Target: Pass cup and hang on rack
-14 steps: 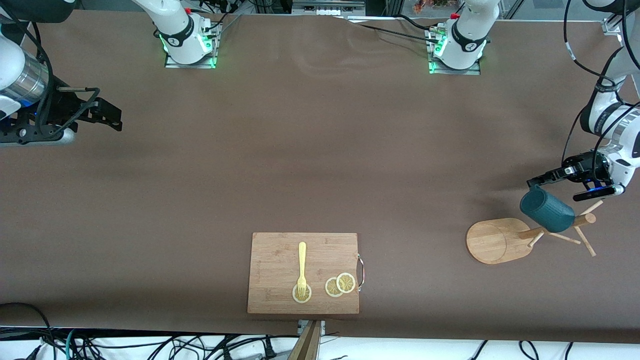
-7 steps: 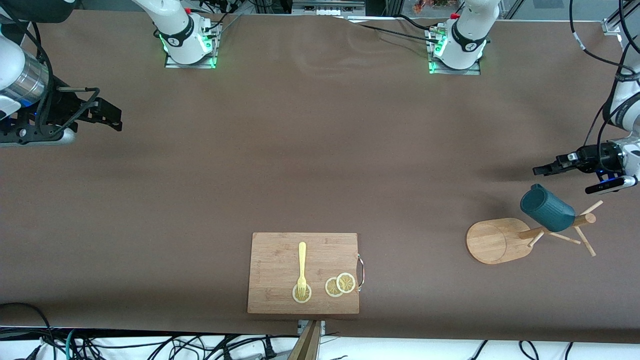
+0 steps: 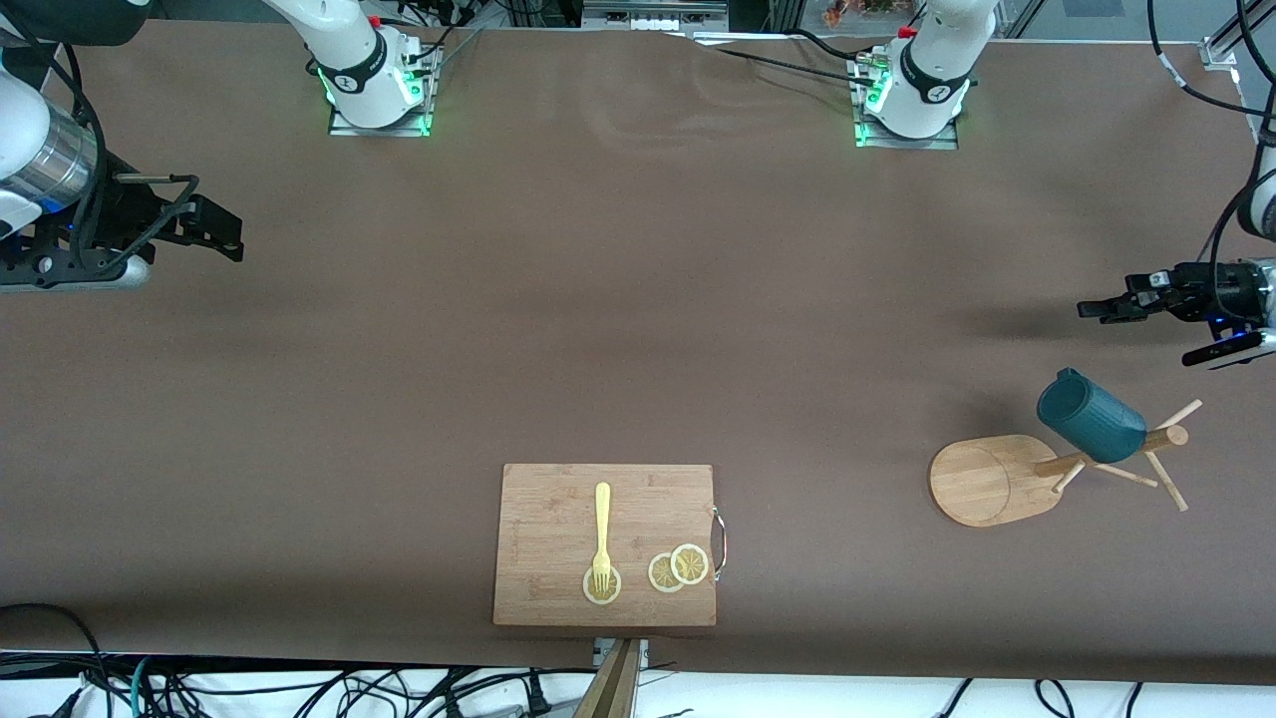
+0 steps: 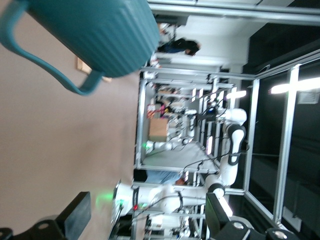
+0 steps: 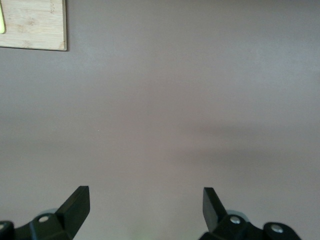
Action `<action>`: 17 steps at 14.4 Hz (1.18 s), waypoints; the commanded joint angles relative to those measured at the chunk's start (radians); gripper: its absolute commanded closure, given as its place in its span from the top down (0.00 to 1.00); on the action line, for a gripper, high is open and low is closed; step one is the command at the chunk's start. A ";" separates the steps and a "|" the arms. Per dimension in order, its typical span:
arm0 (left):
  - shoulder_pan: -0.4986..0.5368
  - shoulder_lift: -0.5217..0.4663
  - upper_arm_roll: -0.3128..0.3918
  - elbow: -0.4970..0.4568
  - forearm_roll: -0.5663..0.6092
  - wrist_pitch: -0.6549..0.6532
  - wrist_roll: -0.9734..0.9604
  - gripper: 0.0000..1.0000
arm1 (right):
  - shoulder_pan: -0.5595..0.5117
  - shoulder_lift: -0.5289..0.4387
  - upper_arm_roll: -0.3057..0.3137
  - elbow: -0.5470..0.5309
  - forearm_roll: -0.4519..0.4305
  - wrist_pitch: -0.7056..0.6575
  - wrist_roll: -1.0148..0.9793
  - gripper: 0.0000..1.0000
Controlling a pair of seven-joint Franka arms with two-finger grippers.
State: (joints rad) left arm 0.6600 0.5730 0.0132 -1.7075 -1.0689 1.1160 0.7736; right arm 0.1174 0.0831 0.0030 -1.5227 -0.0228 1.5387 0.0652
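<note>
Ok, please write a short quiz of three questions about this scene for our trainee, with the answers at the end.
1. True or false: the cup hangs on the rack.
2. What lies on the cutting board?
A. A spoon
B. A fork and lemon slices
C. A knife
3. Fill in: the left gripper and the right gripper both are ____.

Key: 1 true; 2 B; 3 open.

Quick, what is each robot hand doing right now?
Left hand: open, holding nothing, above the table near the cup hanging on the rack.
Right hand: open, empty, waiting.
</note>
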 commanded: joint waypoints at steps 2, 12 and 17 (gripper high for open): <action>-0.002 -0.030 -0.004 0.126 0.148 -0.074 -0.099 1.00 | -0.010 0.001 0.009 0.012 -0.006 -0.002 -0.013 1.00; -0.192 -0.157 -0.005 0.317 0.437 -0.039 -0.286 1.00 | -0.010 0.001 0.009 0.012 -0.006 -0.002 -0.013 1.00; -0.403 -0.251 -0.002 0.341 0.645 0.118 -0.402 1.00 | -0.010 0.000 0.009 0.012 -0.006 -0.002 -0.013 1.00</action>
State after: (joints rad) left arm 0.3457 0.3735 -0.0013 -1.3704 -0.5302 1.1636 0.4099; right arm 0.1174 0.0831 0.0030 -1.5227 -0.0228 1.5390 0.0652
